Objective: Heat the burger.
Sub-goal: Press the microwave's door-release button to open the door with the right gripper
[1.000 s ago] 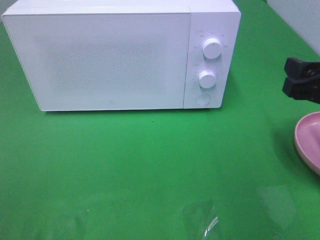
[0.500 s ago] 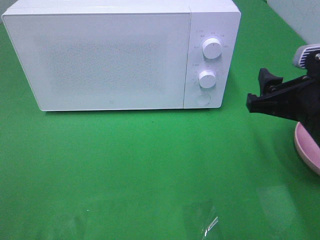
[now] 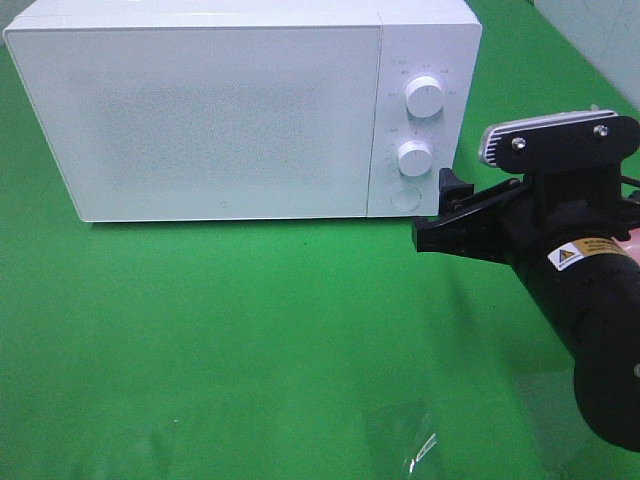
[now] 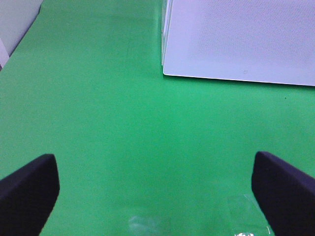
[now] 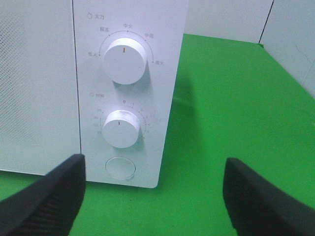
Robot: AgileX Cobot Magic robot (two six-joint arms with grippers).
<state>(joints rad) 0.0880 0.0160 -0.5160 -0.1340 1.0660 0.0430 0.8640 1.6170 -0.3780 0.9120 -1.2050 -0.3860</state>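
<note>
The burger is out of view. A white microwave [image 3: 200,120] stands at the back of the green table with its door shut. My right gripper [image 3: 440,212] is open and empty, just right of the control panel and level with the round door button [image 3: 405,198]. In the right wrist view the gripper [image 5: 152,164] faces the panel, with its black fingers [image 5: 49,201] either side of the button [image 5: 120,167]. The upper knob [image 5: 124,60] and lower knob [image 5: 120,129] sit above. My left gripper [image 4: 155,167] hangs open over bare cloth, short of the microwave's front left corner [image 4: 165,73].
The green cloth [image 3: 250,330] covers the whole table. A piece of clear plastic film [image 3: 400,440] lies near the front edge, and also shows by the left gripper as clear film [image 4: 241,221]. A pale wall [image 3: 600,30] rises at the back right.
My right arm has swung in from the right edge toward the microwave's control panel and now covers the pink plate seen earlier. The microwave has not moved.
</note>
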